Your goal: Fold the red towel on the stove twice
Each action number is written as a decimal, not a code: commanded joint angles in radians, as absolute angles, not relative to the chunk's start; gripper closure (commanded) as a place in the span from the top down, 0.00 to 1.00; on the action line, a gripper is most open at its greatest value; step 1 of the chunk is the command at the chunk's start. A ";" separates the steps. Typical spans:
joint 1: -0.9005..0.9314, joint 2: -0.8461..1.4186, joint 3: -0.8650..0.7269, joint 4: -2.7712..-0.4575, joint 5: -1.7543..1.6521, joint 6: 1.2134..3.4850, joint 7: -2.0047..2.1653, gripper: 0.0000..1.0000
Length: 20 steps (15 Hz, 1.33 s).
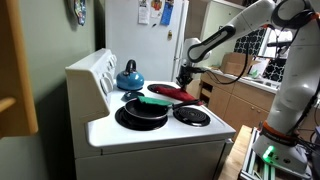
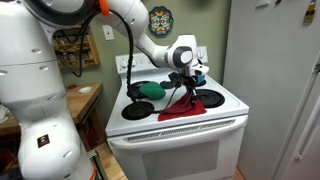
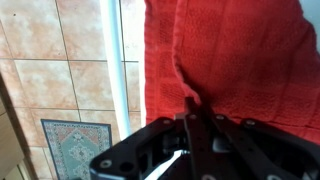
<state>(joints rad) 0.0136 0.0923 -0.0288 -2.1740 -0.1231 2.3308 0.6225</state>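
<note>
Centre of the frame, the gripper (image 2: 184,80) had its fingers (image 3: 192,125) pinching a pulled-up bit of the red towel (image 2: 192,104), rest lying by the stove (image 2: 180,130) front edge

Glossy white arm (image 2: 40,100) with rounded shells, dark joints, an orange ring (image 2: 101,6) and a black tool (image 2: 187,86).

Muted, even indoor light, soft low-resolution frames, bright glare at the window (image 1: 258,42), blurry dark claw (image 3: 195,110)

One red towel (image 2: 188,106), one stove (image 1: 150,140), one kettle (image 1: 129,76), one pan (image 1: 140,112), perhaps one utensil (image 1: 156,101).
</note>
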 commanded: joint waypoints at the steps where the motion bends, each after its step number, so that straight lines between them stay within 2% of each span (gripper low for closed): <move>1: 0.000 0.106 -0.035 -2.186 -0.088 2.417 0.538 0.02; 19: -0.017 0.152 -0.081 -2.177 -0.062 2.480 0.487 0.02; 20: -0.016 0.152 -0.083 -2.178 -0.062 2.482 0.488 0.31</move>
<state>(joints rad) -0.0137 0.1405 -0.0735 -2.1733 -0.0644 2.4542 0.4925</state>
